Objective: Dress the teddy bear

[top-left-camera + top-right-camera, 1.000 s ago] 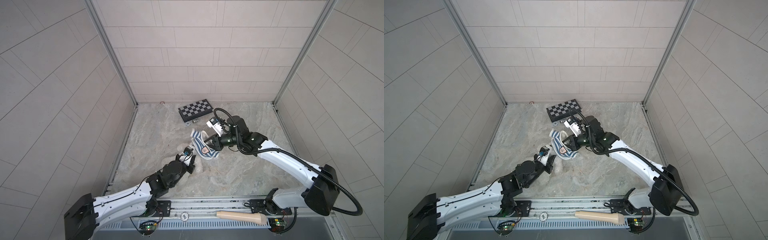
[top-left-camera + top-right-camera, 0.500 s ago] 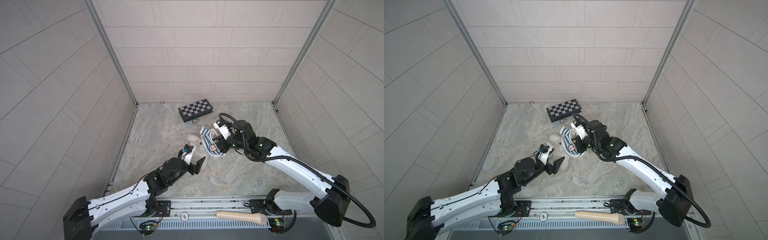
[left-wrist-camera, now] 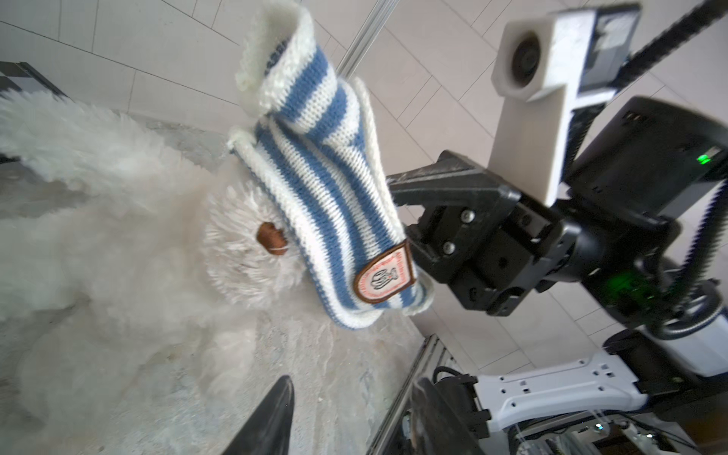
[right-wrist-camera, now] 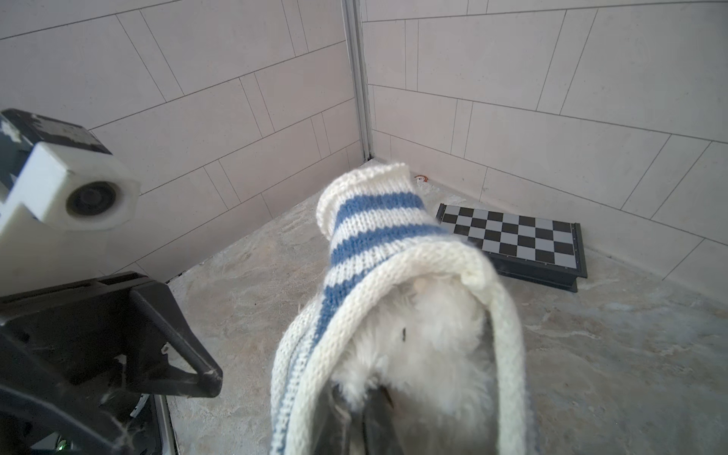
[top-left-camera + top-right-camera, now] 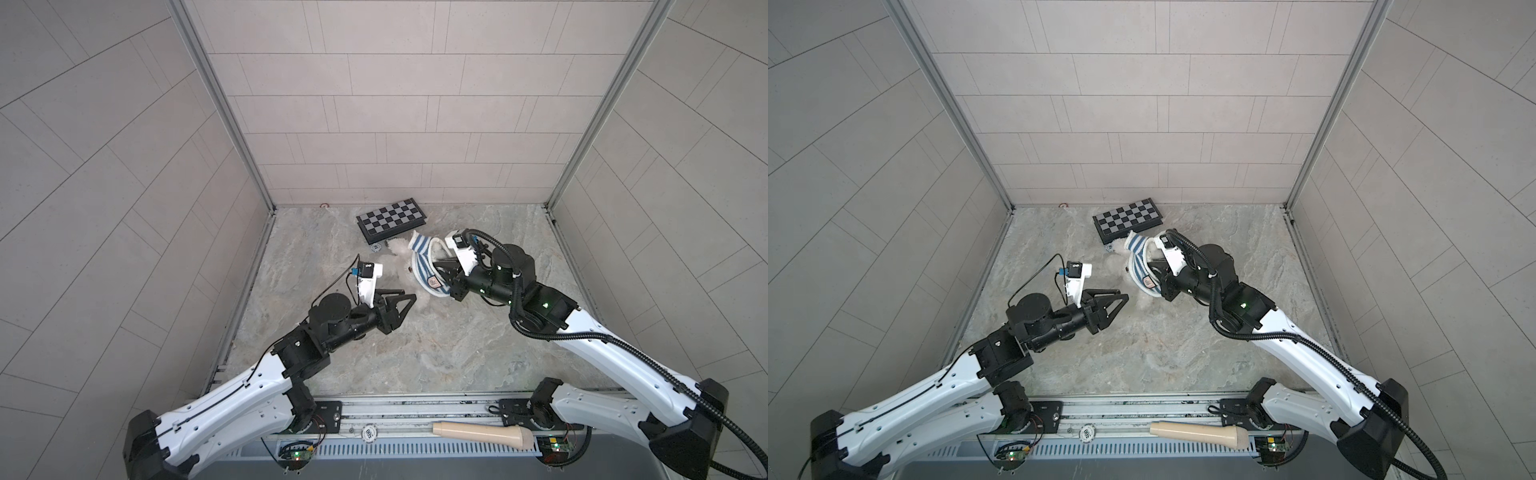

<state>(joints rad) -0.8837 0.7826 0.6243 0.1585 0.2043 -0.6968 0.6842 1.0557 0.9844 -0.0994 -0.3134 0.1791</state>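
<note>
teddy bear (image 3: 118, 236), fluffy white, striped shirt (image 3: 327, 189) around its head

The left arm (image 5: 232, 399), from 7 o'clock in both top views, has white shells, black joints and a thin black wire (image 5: 332, 281). The right arm (image 5: 615, 365), from 5 o'clock, adds a ribbed black hose (image 5: 515, 299) and green lights (image 5: 544, 305). White camera blocks (image 5: 368, 280) top both wrists; the left gripper (image 5: 408, 293) is black, triangular-fingered.
</note>
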